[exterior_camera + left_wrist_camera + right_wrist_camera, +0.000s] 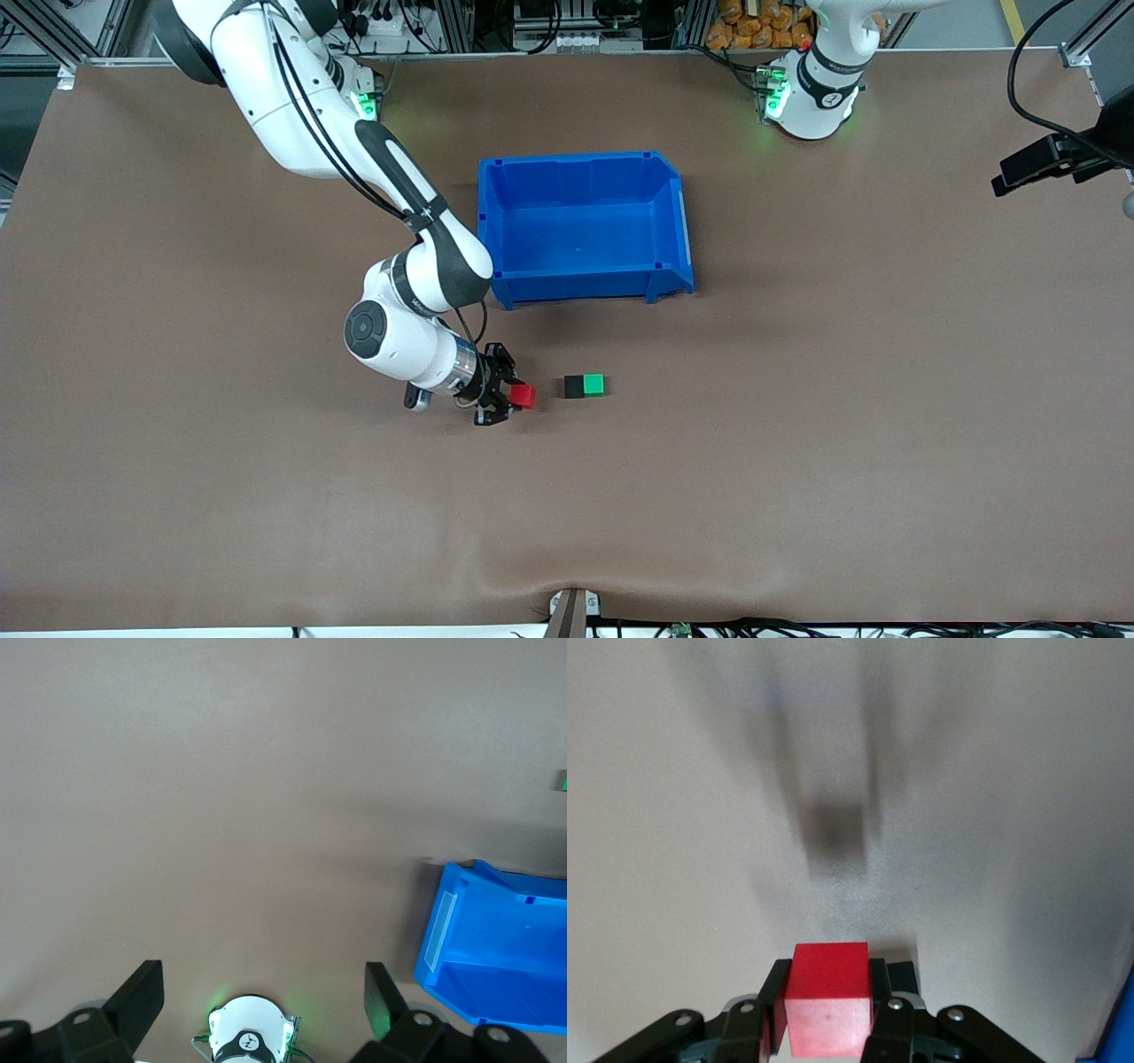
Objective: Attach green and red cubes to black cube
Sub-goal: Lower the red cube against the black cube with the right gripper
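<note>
My right gripper (507,394) is shut on the red cube (524,395), low over the table. In the right wrist view the red cube (828,1010) fills the gap between the black fingers (772,992) of that gripper (827,973), and its shadow falls on the bare mat. A short gap away, toward the left arm's end, the black cube (574,386) and the green cube (594,385) rest on the table touching side by side, the black one nearer the red cube. My left gripper (263,992) waits open and holds nothing, high over the bare table.
A blue bin (585,226) with nothing in it stands farther from the front camera than the cubes; it also shows in the left wrist view as the blue bin (496,966). Brown mat covers the table all around.
</note>
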